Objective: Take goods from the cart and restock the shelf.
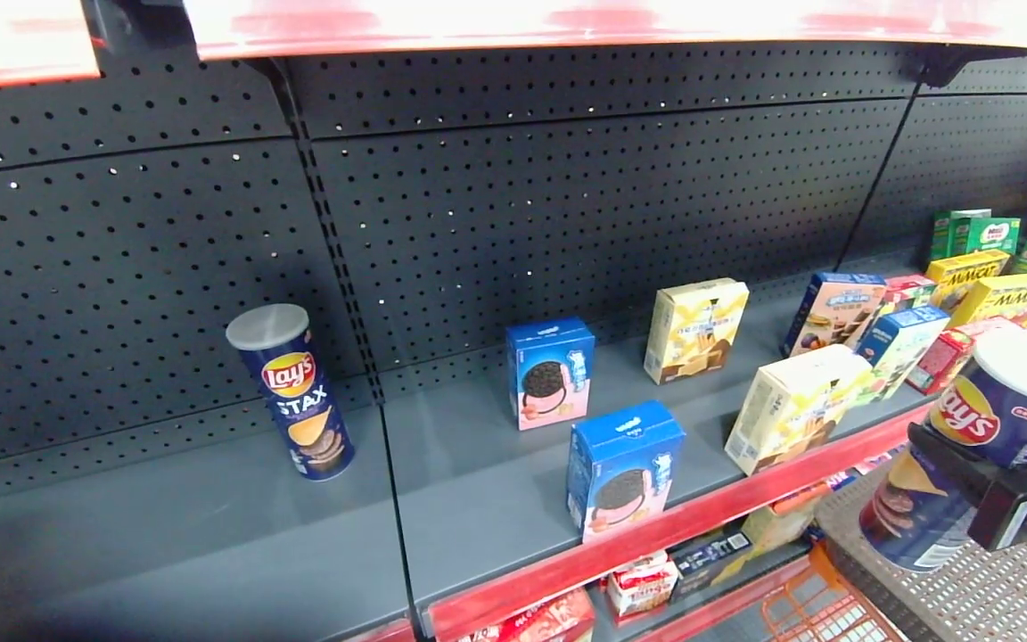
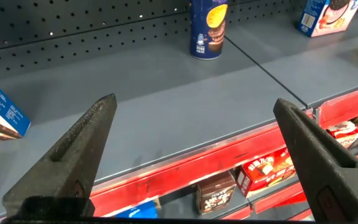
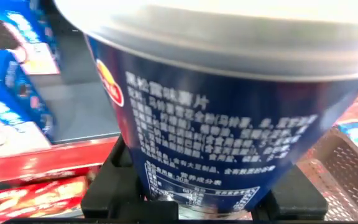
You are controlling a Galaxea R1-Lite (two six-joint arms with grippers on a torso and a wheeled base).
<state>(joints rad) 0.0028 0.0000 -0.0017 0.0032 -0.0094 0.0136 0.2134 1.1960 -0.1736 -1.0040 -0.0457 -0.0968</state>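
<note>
Chip can (image 1: 1004, 401), clamped tilted in the right tool (image 1: 968, 481) beyond the shelf's (image 1: 210, 526) front edge, could topple the yellow box (image 1: 794, 406) there; left tool (image 2: 191, 155) gapes wide.

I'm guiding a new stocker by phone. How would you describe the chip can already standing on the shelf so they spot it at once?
On the grey shelf with the black pegboard back, look at the left bay. A tall dark-blue can stands upright there. It is the only cylinder among boxes; its twin is in the right gripper.
</note>
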